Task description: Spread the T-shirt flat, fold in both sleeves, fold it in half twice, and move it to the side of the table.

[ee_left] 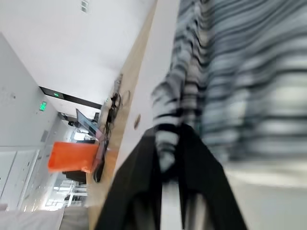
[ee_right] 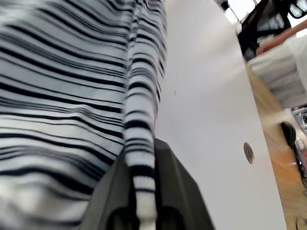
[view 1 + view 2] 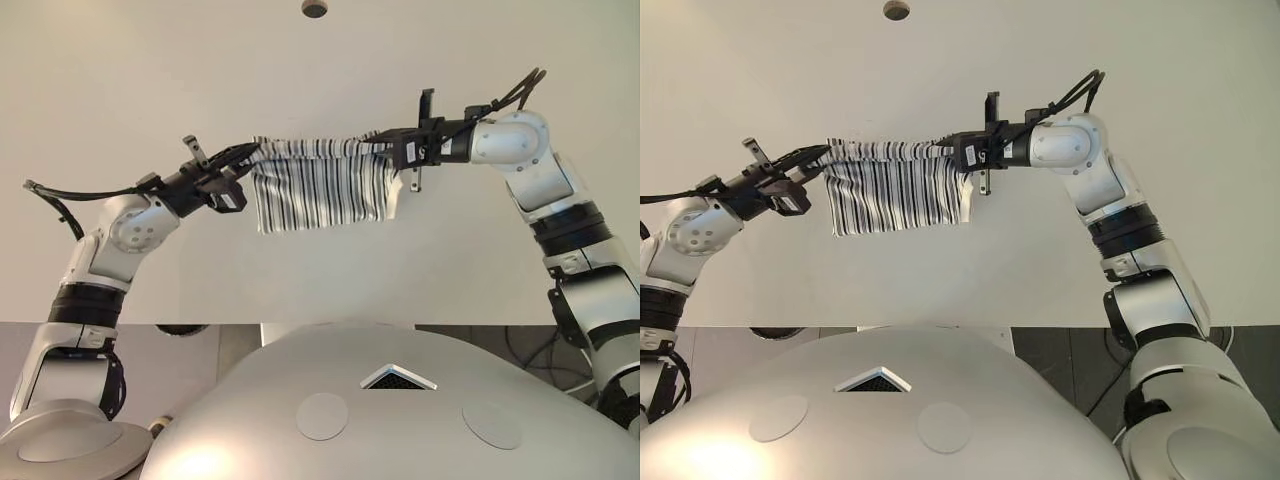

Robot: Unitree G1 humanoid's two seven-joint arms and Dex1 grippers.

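The black-and-white striped T-shirt [image 3: 320,185] is partly lifted off the white table [image 3: 320,270], stretched between both grippers. It is bunched into a short, roughly square panel. My left gripper [image 3: 252,152] is shut on the shirt's upper left corner; its dark fingers [image 1: 192,163] pinch a striped fold of the T-shirt [image 1: 240,72]. My right gripper [image 3: 385,140] is shut on the upper right corner, and the right wrist view shows a ribbed striped edge of the T-shirt [image 2: 139,143] clamped between its fingers [image 2: 172,182]. The shirt's lower edge rests on the table.
A small round cable port [image 3: 314,8] sits in the table near its far edge, seen also as a round port [image 2: 248,152]. The table's front edge [image 3: 320,323] runs just ahead of the robot. An orange object [image 1: 72,155] stands in the room behind.
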